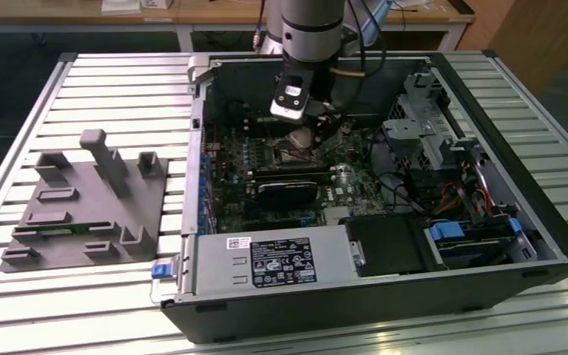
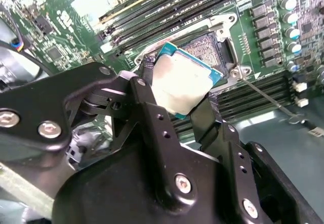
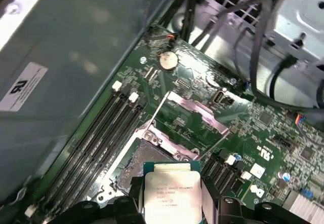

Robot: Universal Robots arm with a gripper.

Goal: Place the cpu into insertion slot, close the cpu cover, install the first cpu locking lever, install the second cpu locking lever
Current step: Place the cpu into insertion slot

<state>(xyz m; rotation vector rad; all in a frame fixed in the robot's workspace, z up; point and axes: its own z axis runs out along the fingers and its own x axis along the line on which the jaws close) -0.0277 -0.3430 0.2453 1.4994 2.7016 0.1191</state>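
My gripper [image 2: 178, 93] is shut on the cpu [image 2: 183, 82], a flat square chip with a pale metal face and teal edges, pinched by two opposite edges between black fingers [image 2: 206, 116]. The chip hangs tilted just above and beside the insertion slot [image 2: 211, 47], whose dark centre lies bare inside its silver rim. In the first wrist view the cpu [image 3: 171, 189] sits over the near edge of the insertion slot [image 3: 135, 162], and the cpu cover [image 3: 195, 110] stands swung open behind it. In the exterior view the gripper [image 1: 302, 137] reaches into the case above the insertion slot [image 1: 292, 156].
The open computer case [image 1: 521, 222] lies on a slatted table. Long black memory slots [image 2: 167, 16] run beside the socket, and a thin lever rod [image 2: 266, 98] sticks out from it. Loose cables [image 3: 258, 57] and a drive cage [image 1: 422, 126] stand nearby. A grey fixture block [image 1: 86, 207] rests outside.
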